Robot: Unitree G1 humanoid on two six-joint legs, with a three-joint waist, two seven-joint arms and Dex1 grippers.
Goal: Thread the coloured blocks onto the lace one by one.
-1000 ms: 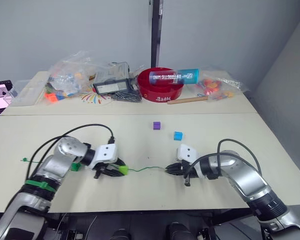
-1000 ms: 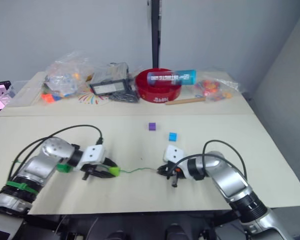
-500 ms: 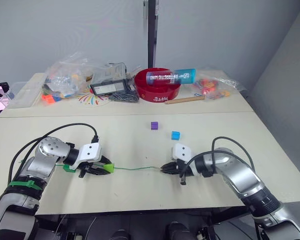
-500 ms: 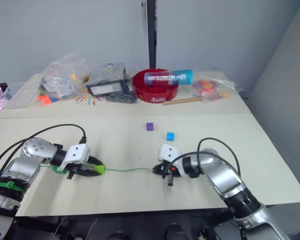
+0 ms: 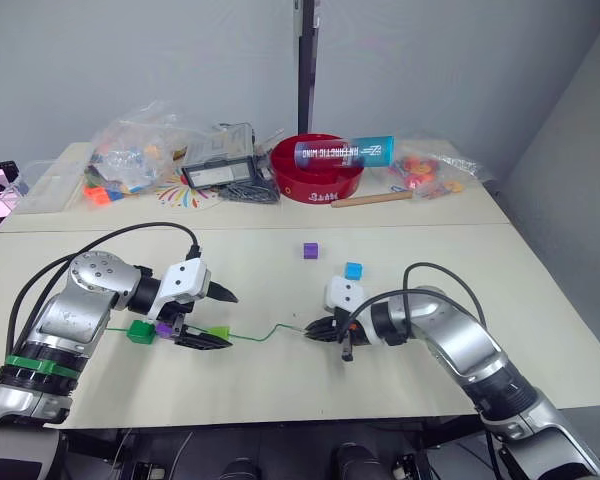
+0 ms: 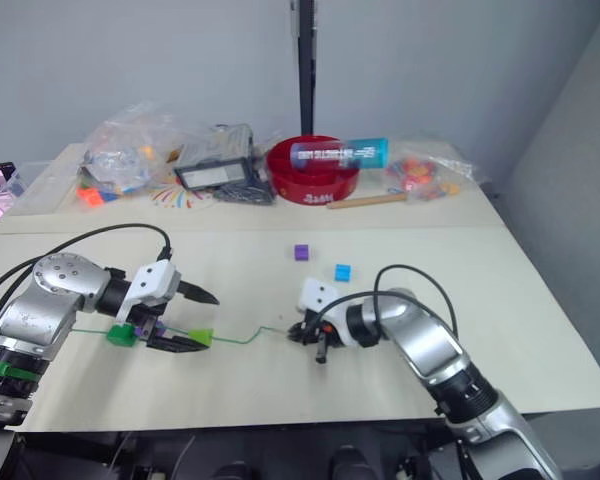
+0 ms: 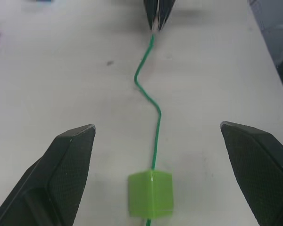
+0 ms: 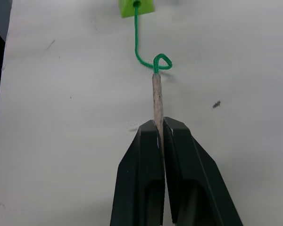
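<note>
Left gripper: the left gripper (image 5: 212, 318) sits low over the table with its two fingers spread wide and nothing between them.
Right gripper: the right gripper (image 8: 159, 128) has its fingers pressed together on the pale stiff tip (image 8: 156, 92) of the lace (image 7: 153, 115), which sticks out ahead of them.
Lace: it runs in a loose wavy line along the table from the right gripper's fingertips to the left gripper, with a loose bend just past the pale tip.
Light green block: the light green block (image 7: 150, 193) is on the lace, lying on the table between the left gripper's open fingers and touching neither.
Other threaded blocks: close behind the left gripper, a purple block (image 5: 165, 329) and a dark green block (image 5: 138, 331) lie side by side; they seem to be on the lace too, though the string through them is too fine to confirm.
Loose blocks: a second purple block (image 5: 310, 251) and a blue block (image 5: 354, 270) lie free on the table beyond the right gripper, the blue one nearer to it.
Step in hand: likely the end of the light green block's threading, with the block let go and two left.
Next move: probably the left gripper moves in to the lace by the light green block and closes there while the right keeps the tip steady.
</note>
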